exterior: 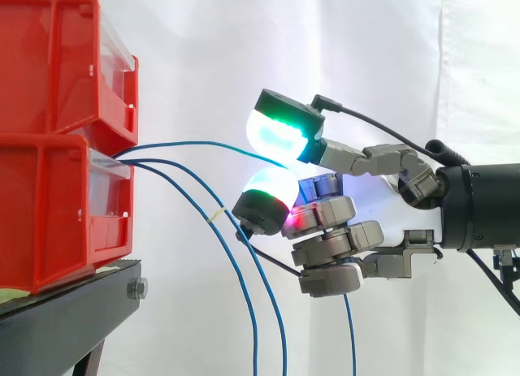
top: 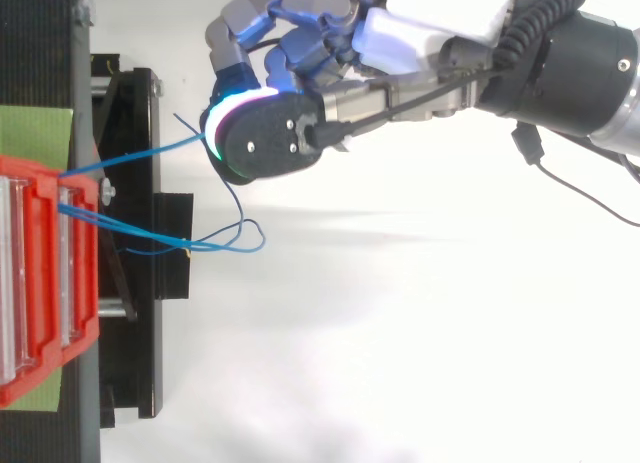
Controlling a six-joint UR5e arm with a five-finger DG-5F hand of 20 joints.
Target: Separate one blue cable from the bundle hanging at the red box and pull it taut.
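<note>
White curtain (exterior: 244,51) behind the work. Ahead of the hand's fingertips, two red bins were stacked on a black stand (exterior: 65,327): upper bin (exterior: 49,59) above fingertip level, lower bin (exterior: 49,205) about level with the hand.

The hand (exterior: 341,230) pointed its fingers at the bins. Two glowing pads (exterior: 280,131), cyan-green over white-green, were closed together on one blue cable (exterior: 203,144); the other fingers were curled under. So the hand was clamped on that cable.

The blue cable ran from the front of the lower bin across the gap to the pinch. Side view: a shallow upward bow, not dead straight. Top view: close to a straight line (top: 140,151) from the bin to the hand (top: 300,43).

The other two cables (exterior: 244,287) left the same bin and sagged away below the fingertips, apart from the hand. A yellow band (exterior: 216,214) sat around both of them. In the top view they looped (top: 250,238) beside the hand.

A blue strand (exterior: 349,335) hung straight down under the hand; could not tell whether it was the pinched cable's free end.
</note>
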